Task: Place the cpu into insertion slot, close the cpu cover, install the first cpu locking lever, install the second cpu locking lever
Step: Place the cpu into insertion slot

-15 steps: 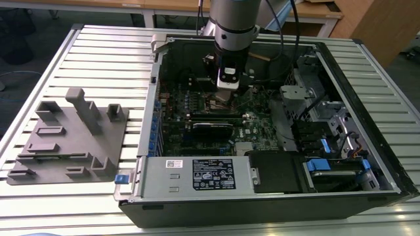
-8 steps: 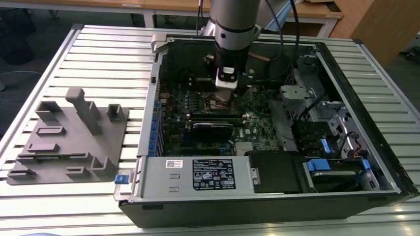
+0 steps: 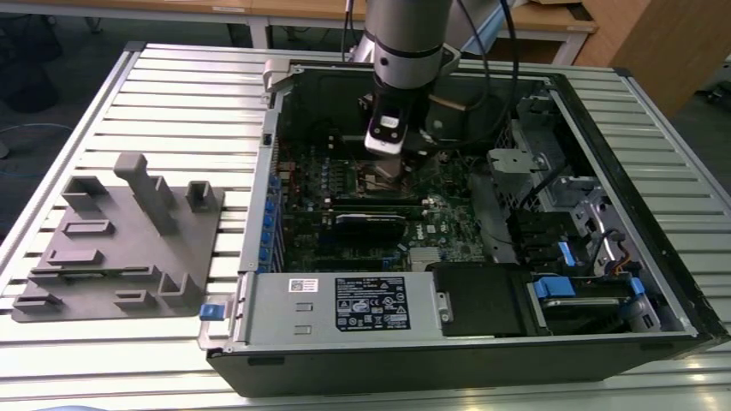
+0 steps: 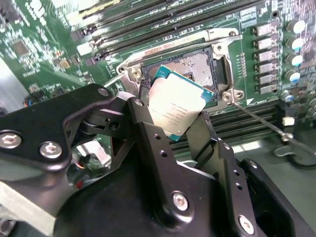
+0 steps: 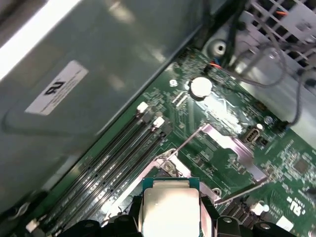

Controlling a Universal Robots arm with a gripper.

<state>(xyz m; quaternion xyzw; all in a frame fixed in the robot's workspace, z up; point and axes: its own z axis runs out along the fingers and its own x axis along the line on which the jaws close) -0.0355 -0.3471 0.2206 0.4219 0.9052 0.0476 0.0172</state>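
In the exterior view the arm [image 3: 406, 34] hides the socket area inside the case. In the second wrist view the gripper [image 4: 174, 117] pinches the cpu [image 4: 180, 101] by two opposite edges. The chip is tilted just above the insertion slot [image 4: 195, 63] and covers its near corner; whether they touch is unclear. In the first wrist view the cpu's near edge is cut off, and the cpu cover [image 5: 237, 150] lies swung open beyond it. The open computer case [image 3: 260, 205] lies on a slatted metal table [image 3: 171, 94], with a grey fixture tray [image 3: 115, 248] at its nine o'clock.
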